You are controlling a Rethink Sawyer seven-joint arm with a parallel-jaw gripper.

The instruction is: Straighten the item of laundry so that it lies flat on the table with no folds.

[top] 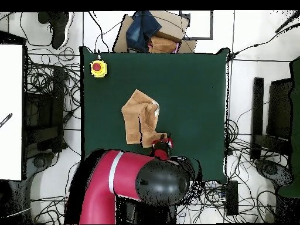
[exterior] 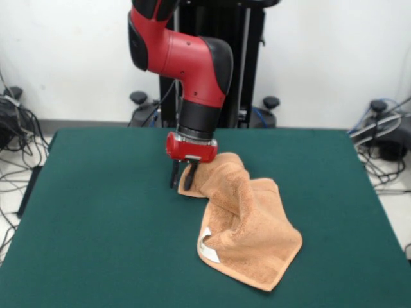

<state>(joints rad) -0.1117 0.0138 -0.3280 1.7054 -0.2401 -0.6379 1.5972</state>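
Note:
The item of laundry (exterior: 247, 224), a tan-orange terry towel, lies crumpled and folded over itself right of the middle of the green table (exterior: 96, 224). A white label (exterior: 207, 246) shows at its near left edge. My gripper (exterior: 182, 177) points down at the towel's far left corner, which is raised off the table, and it is about half open at that corner. In the overhead view the towel (top: 139, 116) sits mid-table (top: 193, 88), with the gripper (top: 164, 143) at its lower right corner, partly under the red arm.
A yellow box with a red button (top: 98, 68) stands in one table corner. Cables, boxes and equipment lie on the floor around the table. Bare green felt spreads on both sides of the towel.

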